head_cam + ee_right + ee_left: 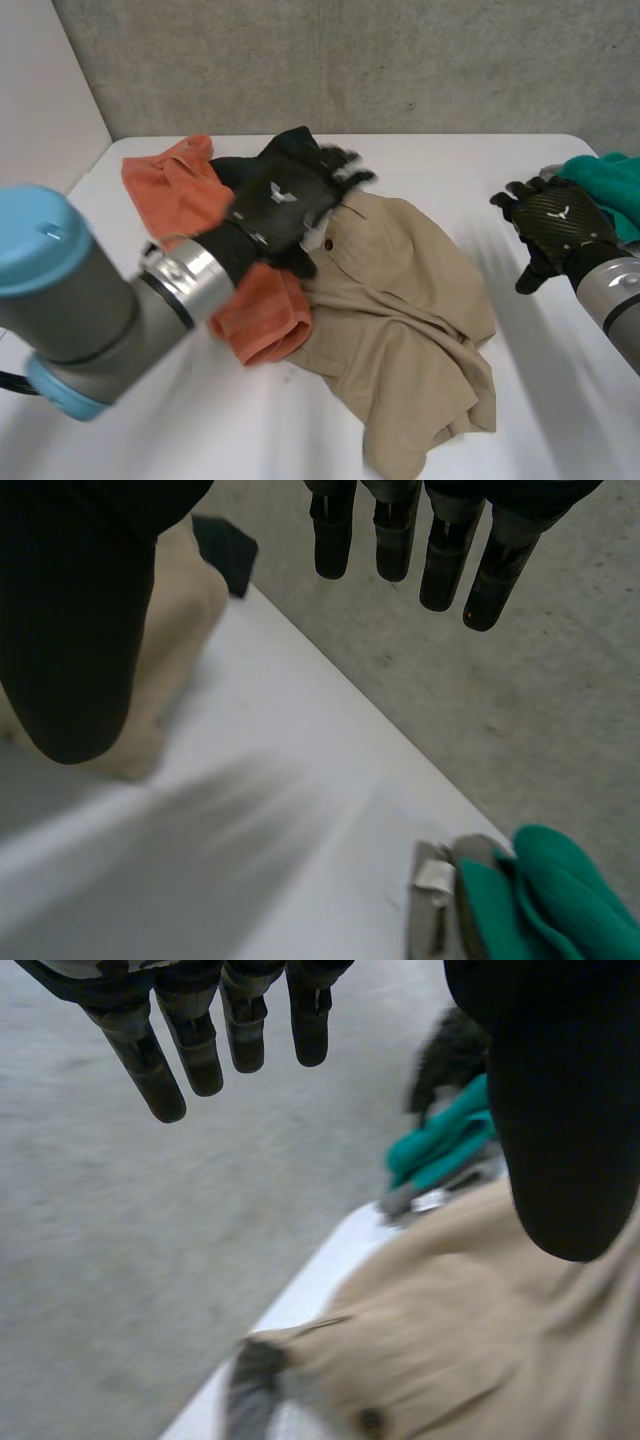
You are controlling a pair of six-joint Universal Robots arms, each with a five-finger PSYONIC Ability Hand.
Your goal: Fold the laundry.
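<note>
Trousers first: your beige trousers are lying crumpled in the middle of the white table [200,430], with their waist end sitting right under your left hand [285,200]. The trousers' long axis is running from that waist, at the far left, diagonally toward the near right of the table. From the left hand, then, the body of the garment is stretching away toward the right arm's side and the robot.

Your left hand is hanging over the waist with its fingers [200,1055] straight and spread and the thumb held wide of them, gripping nothing. Your right hand [555,225] is hanging over bare table, well apart from the trousers' right edge and just beside the teal cloth [610,185]. Its fingers [440,560] are likewise straight, with the thumb standing off and nothing between them.

That is making the left hand much the nearer one to the trousers. I am judging the waist the natural place to take hold, with the right hand not needing to cross over to reach the hem end.

Counting, you are looking at four pieces, none folded yet:
- one pair of beige trousers
- one orange cloth [170,185], lying partly under the left arm
- one black cloth [232,170], just behind the left hand
- one teal cloth

You are also working with two hands, both empty.
</note>
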